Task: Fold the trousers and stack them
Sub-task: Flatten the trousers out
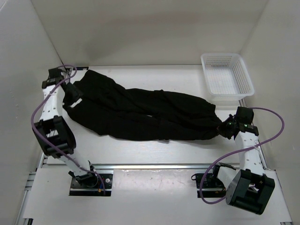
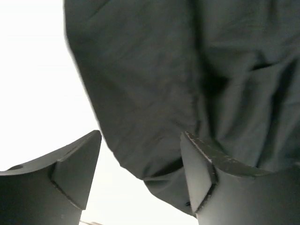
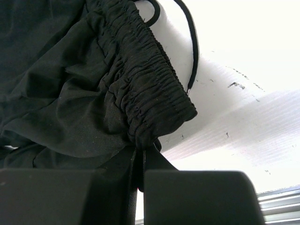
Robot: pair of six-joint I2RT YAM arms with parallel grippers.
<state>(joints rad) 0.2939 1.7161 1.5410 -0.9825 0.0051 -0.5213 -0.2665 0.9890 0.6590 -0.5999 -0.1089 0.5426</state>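
The black trousers [image 1: 145, 115] lie wrinkled across the table, legs toward the far left and waist toward the right. My left gripper [image 1: 74, 93] hovers at the leg end. In the left wrist view it [image 2: 140, 136] stands open, its jaws wide apart over a rounded edge of the dark cloth [image 2: 164, 70], gripping nothing. My right gripper [image 1: 224, 127] is at the waist end. The right wrist view shows it [image 3: 139, 159] shut on the gathered elastic waistband [image 3: 145, 84], with a black drawstring [image 3: 192, 42] trailing over the white table.
A white plastic mesh basket [image 1: 220, 55] stands at the back right corner. White walls close in the table on the left, the back and the right. A metal rail [image 1: 154, 165] with both arm bases runs along the near edge.
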